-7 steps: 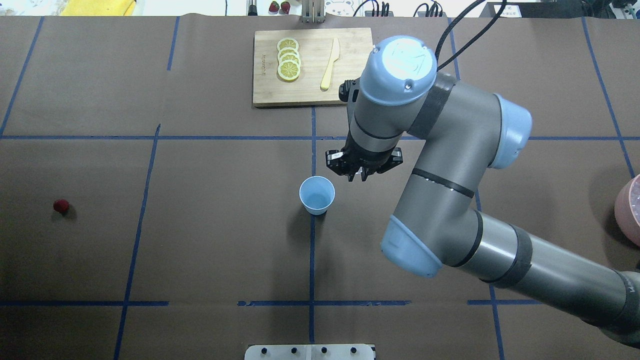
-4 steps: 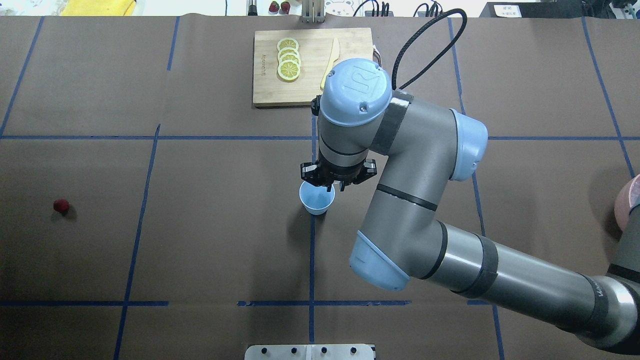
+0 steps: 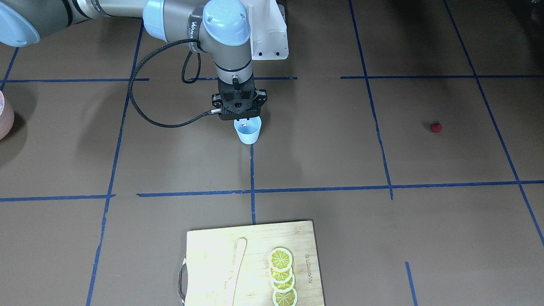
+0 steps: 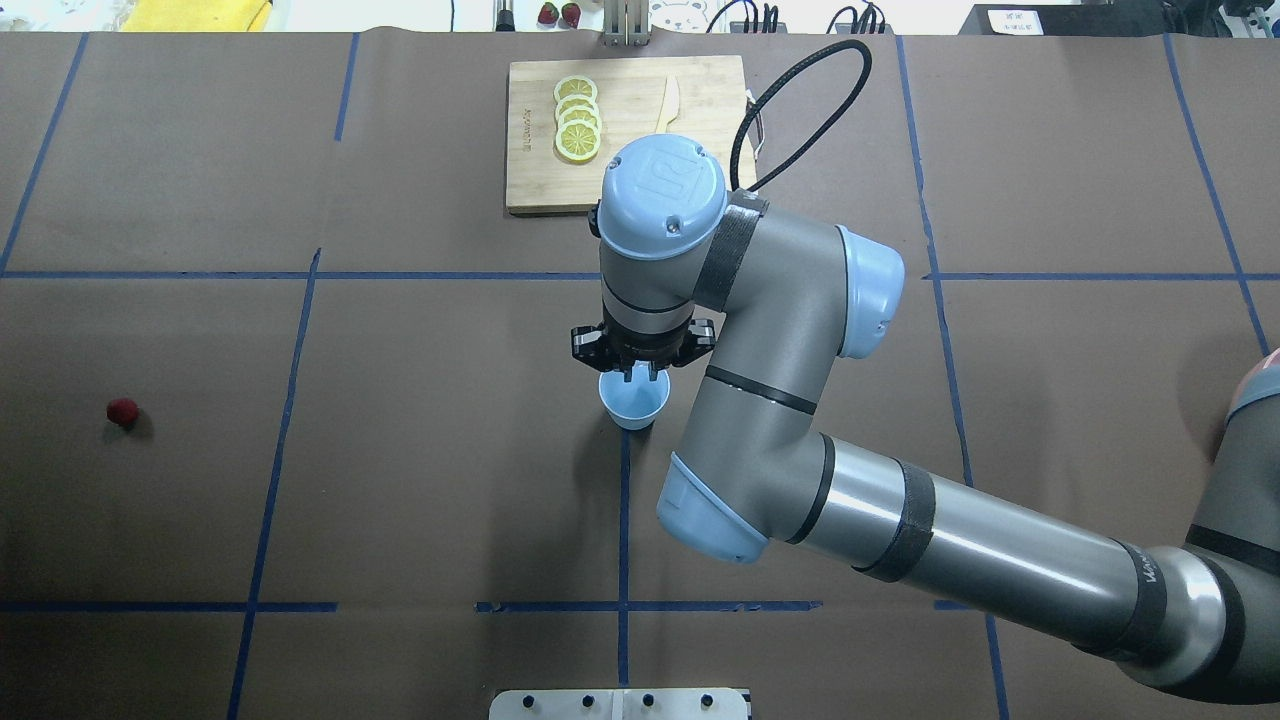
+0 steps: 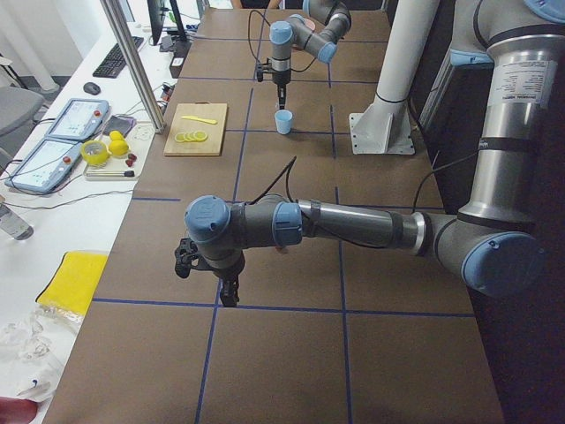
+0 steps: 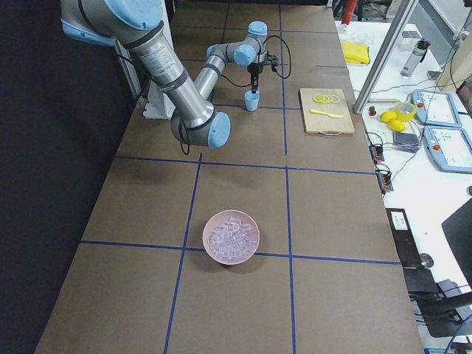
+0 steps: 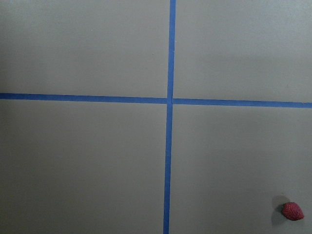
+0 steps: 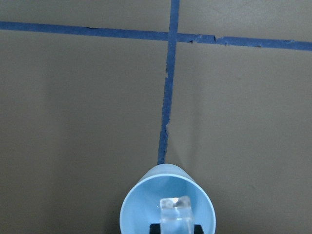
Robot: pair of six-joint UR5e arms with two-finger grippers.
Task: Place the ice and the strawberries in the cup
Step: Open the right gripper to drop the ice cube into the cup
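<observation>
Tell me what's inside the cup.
One ice cube sits in the cup's mouth, pinched by the right gripper. The inner wall around it is bare blue. The cube and gripper cover the bottom, so anything there is hidden.

Table: brown paper cover (image 4: 420, 500), marked into large squares by blue tape lines (image 4: 150, 274).
Side bench: white (image 5: 44, 238), along the table's far side, carrying tablets (image 5: 78, 117) and a keyboard (image 5: 116, 58).
Post: metal (image 5: 132, 71), slanting at the bench edge.
Light: even, with soft shadows.
</observation>
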